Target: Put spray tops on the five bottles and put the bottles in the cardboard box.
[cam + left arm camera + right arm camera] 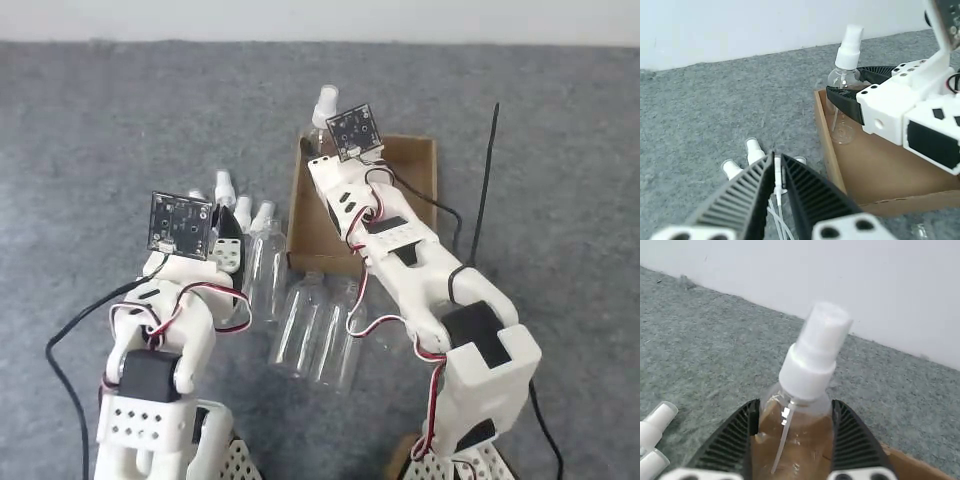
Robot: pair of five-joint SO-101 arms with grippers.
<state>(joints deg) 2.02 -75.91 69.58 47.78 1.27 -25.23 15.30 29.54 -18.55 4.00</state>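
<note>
The right gripper (pixel 795 410) has its black ribbed jaws clamped on the shoulders of a clear capped bottle (pixel 792 440), whose white spray top stands above the fingers and whose dip tube shows through the plastic. The bottle is held upright at the corner of the cardboard box (pixel 410 180) that lies farthest from the arm bases, on the side facing the left arm. In the left wrist view its base sits low inside that corner, but whether it touches the box floor cannot be told. The left gripper (pixel 778 159) is outside the box, off the wall on the left arm's side. Its jaws are shut and hold no spray top, with thin dip tubes lying beyond them. Two loose spray tops (pixel 755 149) lie on the grey carpet (pixel 110 120) just beyond that gripper, a little farther from the box. A lone bottle (pixel 262 265) lies along the outside of the same box wall with a white top at its neck end; whether that top is fastened cannot be told. Two uncapped bottles (pixel 300 320) lie side by side on the carpet just outside the box's near wall, by the corner closest to the left arm. A white wall (pixel 790 270) rises beyond the box.
</note>
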